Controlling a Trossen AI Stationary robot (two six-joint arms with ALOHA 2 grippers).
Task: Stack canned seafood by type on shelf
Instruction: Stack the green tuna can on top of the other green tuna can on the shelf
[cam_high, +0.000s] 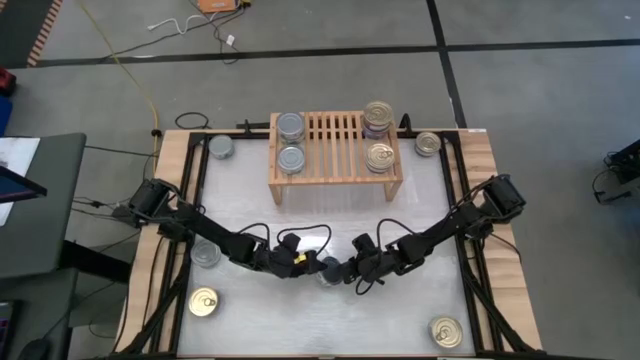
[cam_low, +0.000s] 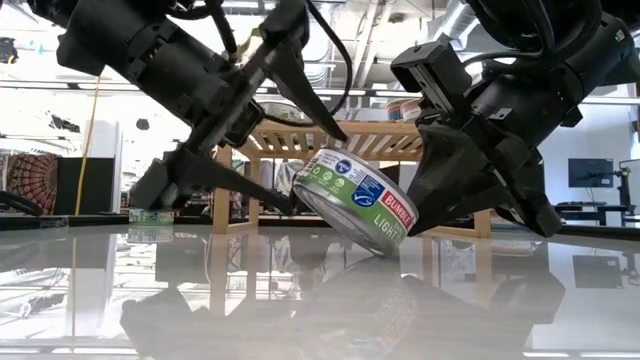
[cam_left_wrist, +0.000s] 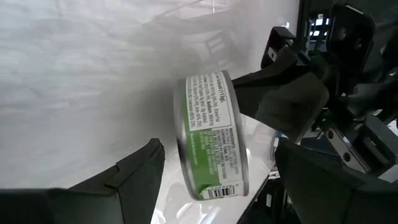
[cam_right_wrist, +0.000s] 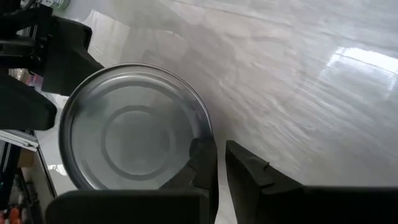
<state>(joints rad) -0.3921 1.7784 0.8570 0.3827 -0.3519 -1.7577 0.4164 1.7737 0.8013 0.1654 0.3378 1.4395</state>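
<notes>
Tilted tin (cam_low: 355, 200), green label, sits right up front in the low view. Its lower edge is down by the bench (cam_low: 90, 300) and its top leans off to the left; can't tell if the edge touches. In the high view it lies at front-centre of the bench, btwn both tools.

Right tool (cam_low: 440, 190): narrow, pinching the tin's rim from the right. Wrist view shows one of its fingers (cam_right_wrist: 202, 158) over the plain silver face of the tin, the other just outside the rim.

Left tool (cam_low: 315, 172): spread wide, straddling the tin w/o contact. Its fingers (cam_left_wrist: 134, 174) stand either side of the label w/ a gap each side.

Shelf (cam_high: 335, 150) stands at the back-centre, well apart from the tin. On its left end are 2 silver tins (cam_high: 290, 126), one behind the other. On its right end are a gold-top tin (cam_high: 378, 157) and behind it a taller stack (cam_high: 378, 118), also gold on top.

Loose on the bench:
- Silver tin beside shelf (cam_high: 221, 148), just off its left leg.
- Gold tin beside shelf (cam_high: 428, 144), just off its right leg.
- Half-covered silver tin (cam_high: 205, 252), under the left arm.
- Front-left gold tin (cam_high: 203, 302).
- Front-right gold tin (cam_high: 446, 331).

Both arms angle in from the bench's sides and meet at the tin, so each tool crowds the other there.
</notes>
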